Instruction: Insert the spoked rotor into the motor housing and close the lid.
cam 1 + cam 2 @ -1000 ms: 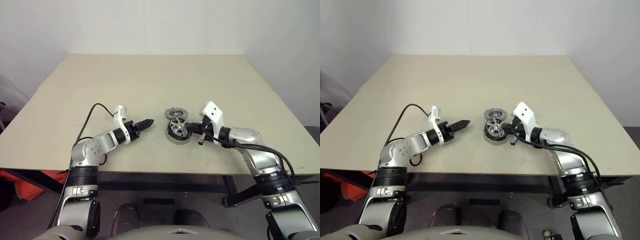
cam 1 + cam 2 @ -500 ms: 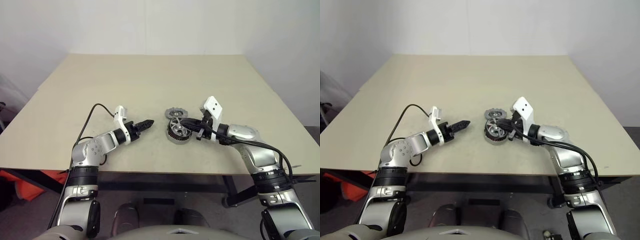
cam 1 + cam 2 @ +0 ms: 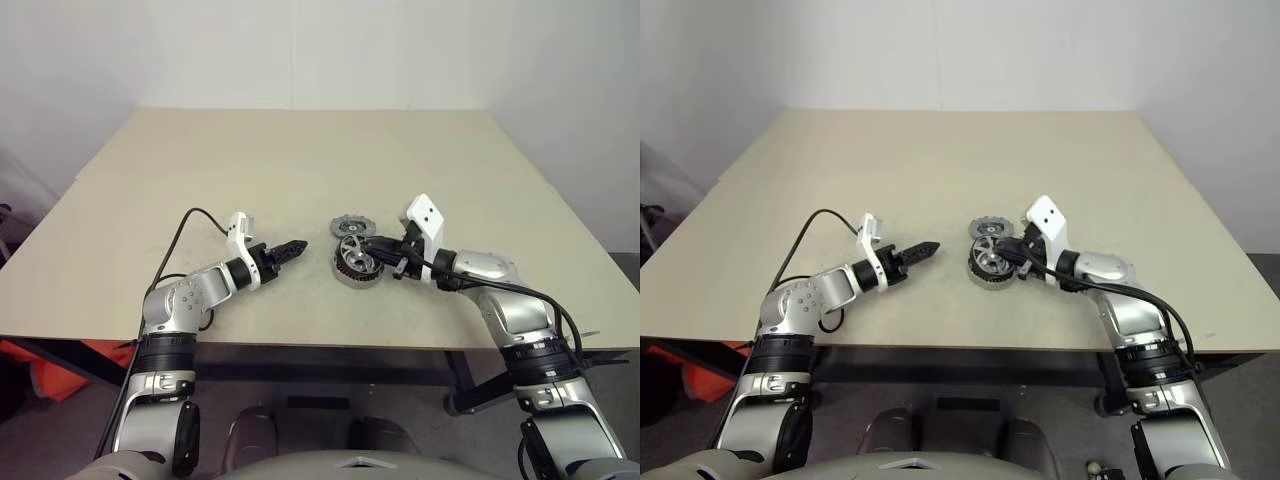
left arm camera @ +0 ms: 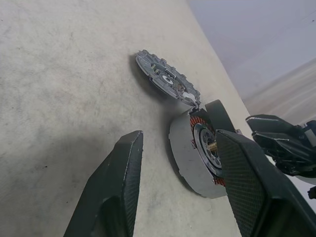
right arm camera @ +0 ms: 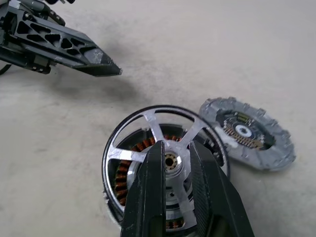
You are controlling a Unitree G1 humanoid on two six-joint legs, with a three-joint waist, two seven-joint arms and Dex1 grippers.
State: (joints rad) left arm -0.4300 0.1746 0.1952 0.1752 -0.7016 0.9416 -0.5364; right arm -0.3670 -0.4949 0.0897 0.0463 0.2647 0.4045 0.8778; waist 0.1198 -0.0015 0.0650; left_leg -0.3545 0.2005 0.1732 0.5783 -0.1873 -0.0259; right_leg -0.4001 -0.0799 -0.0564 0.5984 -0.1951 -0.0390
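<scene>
On the housing: spoked rotor (image 5: 165, 163) tilted, not seated in motor housing (image 4: 190, 158)
Right gripper (image 5: 170, 160): jaws nearly closed at rotor hub; grip cannot be told
Left gripper (image 4: 180, 163): jaws open, empty
Beside the housing: lid (image 5: 247, 132)
Risk: rotor may be dragged out on withdrawal

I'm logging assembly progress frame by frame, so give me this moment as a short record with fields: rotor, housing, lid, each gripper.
rotor: spoked rotor sits tilted on the housing's top, copper windings visible through its gaps
housing: motor housing on the table
lid: lid not yet on, lying beside the housing
right gripper: right gripper over the rotor's hub, fingers slightly apart
left gripper: left gripper open, apart from the parts, holding nothing
</scene>
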